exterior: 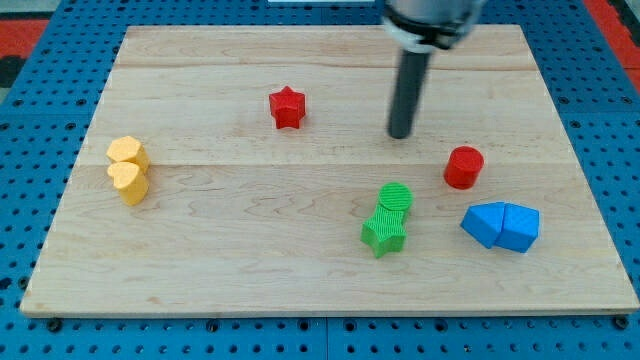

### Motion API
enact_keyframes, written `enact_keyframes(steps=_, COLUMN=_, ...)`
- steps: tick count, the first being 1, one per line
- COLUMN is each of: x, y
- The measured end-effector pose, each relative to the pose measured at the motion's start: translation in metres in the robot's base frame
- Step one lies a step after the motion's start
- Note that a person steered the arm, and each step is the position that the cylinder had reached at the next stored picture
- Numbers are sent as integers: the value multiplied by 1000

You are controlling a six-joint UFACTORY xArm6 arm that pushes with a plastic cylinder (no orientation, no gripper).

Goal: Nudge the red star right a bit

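The red star [287, 107] lies on the wooden board [200, 250] in the upper middle. My tip [400, 135] touches the board to the star's right, about a hand's width away and slightly lower. It touches no block. The red cylinder [464, 167] stands to the tip's lower right.
A green cylinder [396, 198] and a green star [384, 233] sit together below the tip. Two blue blocks [501, 225] lie at the lower right. A yellow hexagon-like block [127, 152] and a yellow heart [128, 182] sit at the left. Blue pegboard surrounds the board.
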State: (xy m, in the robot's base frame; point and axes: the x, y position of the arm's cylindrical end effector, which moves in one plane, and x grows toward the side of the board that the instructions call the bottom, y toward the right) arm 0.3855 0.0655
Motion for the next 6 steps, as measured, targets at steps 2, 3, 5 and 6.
enact_keyframes(steps=2, x=-96, y=-86)
enact_keyframes(steps=3, x=-81, y=-145)
enact_keyframes(steps=5, x=-62, y=-39)
enact_keyframes(steps=6, x=-48, y=2)
